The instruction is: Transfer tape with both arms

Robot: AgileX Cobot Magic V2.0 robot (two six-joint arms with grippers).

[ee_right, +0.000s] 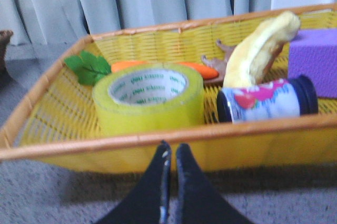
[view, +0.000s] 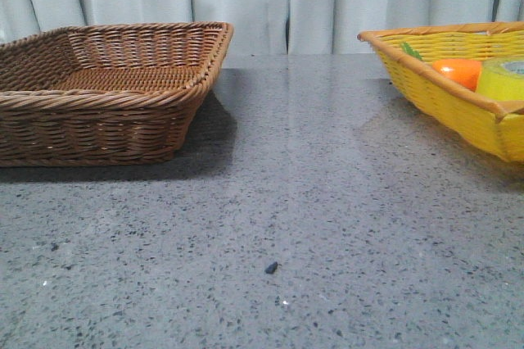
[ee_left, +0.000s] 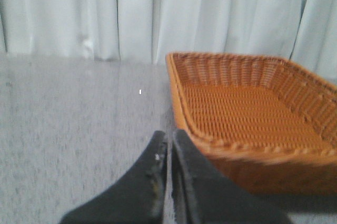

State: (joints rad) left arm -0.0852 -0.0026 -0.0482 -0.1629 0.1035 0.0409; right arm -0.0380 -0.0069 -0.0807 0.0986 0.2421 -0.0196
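I see the tape (ee_right: 148, 101) lying flat, core up, inside the yellow basket (ee_right: 158, 141), near the basket's front rim on my right wrist view. Behind it lies a carrot (ee_right: 199, 69) with green leaves (ee_right: 88, 68); beside it a can (ee_right: 266, 101) lies on its side, with a banana (ee_right: 258, 48) and a purple block (ee_right: 315, 54) further along. My right gripper (ee_right: 171, 155) sits just outside the front rim, over the worktop (ee_right: 37, 203), fingers pressed together and holding nothing. In the front view the yellow basket (view: 458, 95) stands at the right edge, tape (view: 501, 79) and carrot (view: 458, 71) partly showing above its rim; neither arm shows there. A brown basket (view: 106, 103) stands well apart on the left of the worktop (view: 286, 201), and a small dark speck (view: 271, 267) lies near the front. On my left wrist view the left gripper (ee_left: 170, 142) hangs just beside the brown basket (ee_left: 253, 108), fingers closed on nothing.
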